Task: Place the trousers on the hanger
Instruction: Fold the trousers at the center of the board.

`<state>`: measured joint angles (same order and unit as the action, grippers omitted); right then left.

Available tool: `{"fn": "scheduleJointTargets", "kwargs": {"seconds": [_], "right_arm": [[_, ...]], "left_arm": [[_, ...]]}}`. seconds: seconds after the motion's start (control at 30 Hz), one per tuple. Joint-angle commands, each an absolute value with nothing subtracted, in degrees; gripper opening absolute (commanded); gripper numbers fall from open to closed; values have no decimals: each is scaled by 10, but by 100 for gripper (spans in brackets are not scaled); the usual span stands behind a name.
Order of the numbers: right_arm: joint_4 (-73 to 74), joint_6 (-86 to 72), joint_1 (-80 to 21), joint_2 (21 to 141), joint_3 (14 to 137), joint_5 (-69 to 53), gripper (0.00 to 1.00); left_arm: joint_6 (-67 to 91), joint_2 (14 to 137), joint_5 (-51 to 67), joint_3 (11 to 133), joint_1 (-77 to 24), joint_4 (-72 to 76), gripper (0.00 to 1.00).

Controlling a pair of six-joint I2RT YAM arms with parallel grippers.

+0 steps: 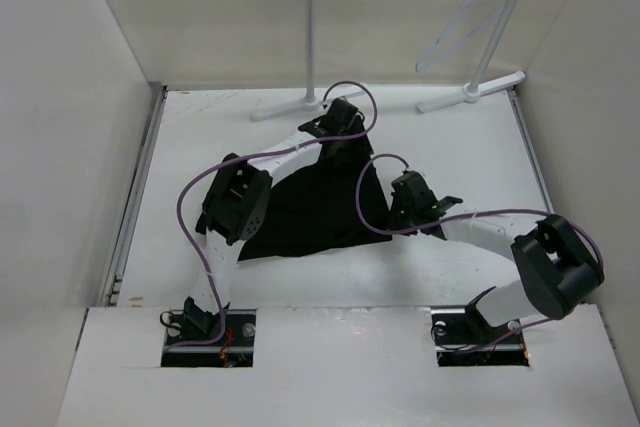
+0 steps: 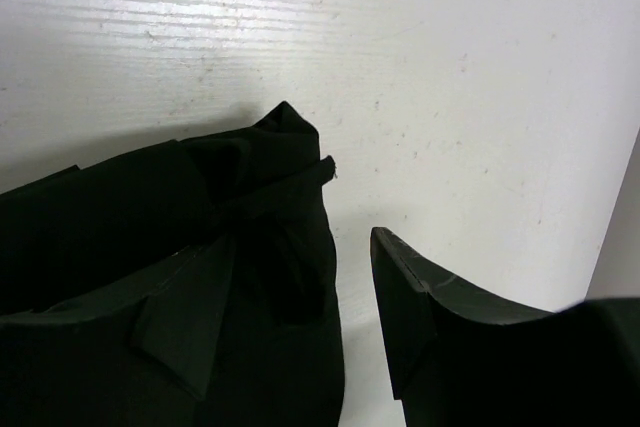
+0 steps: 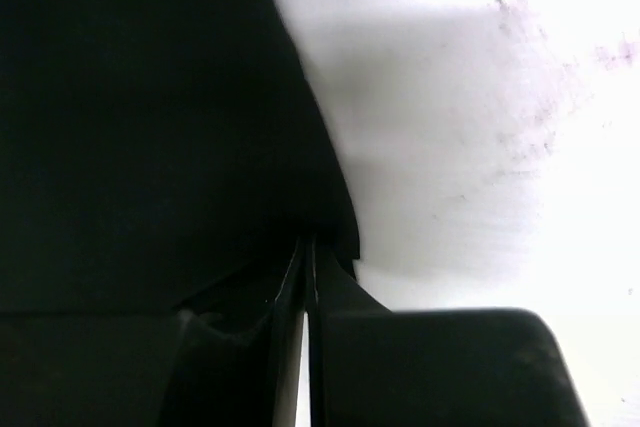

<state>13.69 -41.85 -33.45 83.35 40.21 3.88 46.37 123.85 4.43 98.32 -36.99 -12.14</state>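
Gently: your right pincer [image 3: 307, 257] clenched on edge of limp, light black fabric trousers [image 1: 310, 212]; left pincer [image 1: 343, 142] grip unclear; take waistband corners.

The left arm [image 1: 235, 202] and right arm [image 1: 555, 267] have white links between bulky black joint housings. A lilac cable [image 1: 181, 212] loops along each; the fingers [image 2: 430, 332] are matt black wedges.

Lab test booth, white walls [image 1: 70, 147], garment rack [image 1: 312, 27]
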Motion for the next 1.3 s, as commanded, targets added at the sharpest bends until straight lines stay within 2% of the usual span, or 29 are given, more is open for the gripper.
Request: {"fn": "scheduleJointTargets", "kwargs": {"seconds": [0.0,0.1,0.13,0.23,0.3,0.37,0.43,0.53,0.6,0.73,0.97,1.13,1.17,1.27], "right_arm": [[117,-434,-338,820,370,61,8],[122,-440,-339,810,353,76,8],[124,-442,-339,796,352,74,10],[151,-439,-339,724,366,76,33],[170,-432,-338,682,394,63,40],[174,-418,-339,666,430,42,38],[168,-414,-339,683,474,7,31],[114,-417,-344,748,516,-43,19],[58,-435,-355,799,523,-74,17],[-63,-500,-360,852,449,-91,16],[-278,-630,-378,925,288,-92,16],[-286,-677,-409,843,251,-63,18],[-254,-676,-413,807,250,-55,21],[-133,-637,-413,721,283,-22,39]], "left_arm": [[470,1248,48,1005,-367,-118,54],[471,1255,48,1005,-366,-115,55],[472,1256,50,1005,-366,-118,55],[471,1225,61,988,-366,-111,57],[470,1192,58,970,-366,-105,60],[472,1159,62,955,-364,-98,63],[472,1126,62,947,-364,-91,66],[471,1088,62,936,-362,-87,67],[473,1068,60,915,-354,-79,67],[483,1028,60,849,-335,-76,65],[504,901,34,661,-333,-39,62],[509,797,-9,535,-323,-43,62],[509,772,-17,508,-314,-46,62],[511,702,-21,440,-286,-51,62]]}}
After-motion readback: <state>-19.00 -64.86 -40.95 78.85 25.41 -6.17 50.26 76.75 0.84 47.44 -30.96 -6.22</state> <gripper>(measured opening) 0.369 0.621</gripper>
